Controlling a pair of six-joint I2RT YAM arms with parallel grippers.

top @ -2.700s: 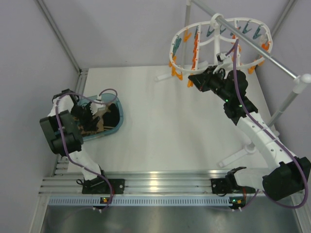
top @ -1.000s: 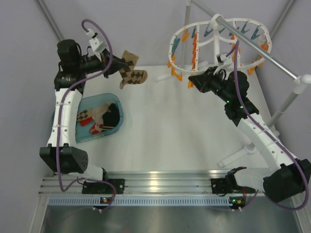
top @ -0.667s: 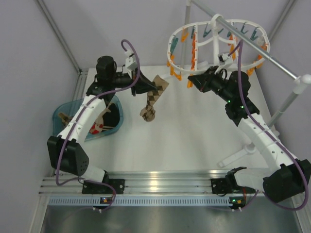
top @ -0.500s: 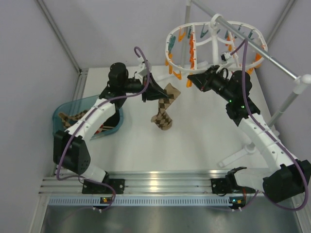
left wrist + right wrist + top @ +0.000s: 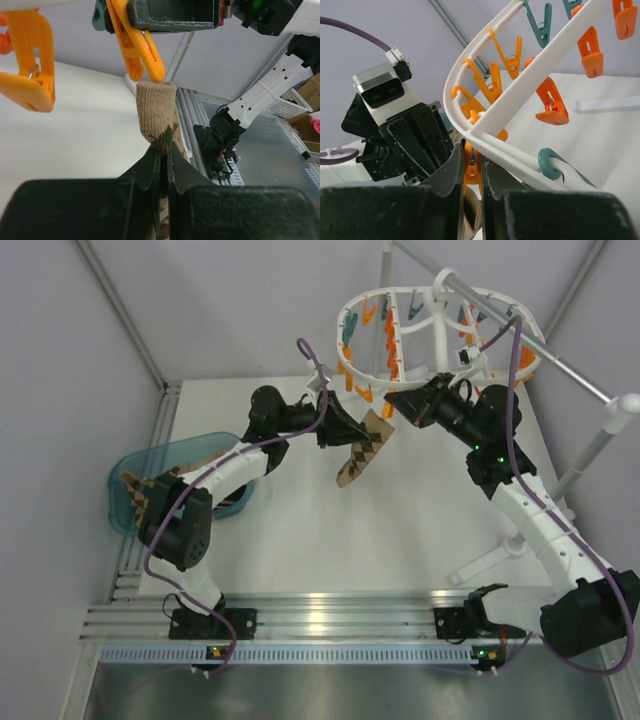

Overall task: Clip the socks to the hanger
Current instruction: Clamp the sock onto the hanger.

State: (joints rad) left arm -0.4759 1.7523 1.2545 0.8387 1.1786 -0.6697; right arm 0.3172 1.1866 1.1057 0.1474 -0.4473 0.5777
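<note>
Our left claw (image 5: 162, 150) is pinched tight on an argyle sock (image 5: 156, 112), holding it up over the tabletop (image 5: 400, 520) — the sock's tan end sits just under the tip of an orange clip (image 5: 142, 55). Our right claw (image 5: 471, 156) is closed on that clip, below the hanger (image 5: 530, 77) rim

Top external: high over the near edge of the table (image 5: 400, 530), looking down, distant. Left wrist: close behind its jaws, facing the sock (image 5: 156, 117) ahead. Right wrist: close, tilted slightly downward. Shared by both wrist views: orange clip (image 5: 137, 45) at the jaws.
</note>
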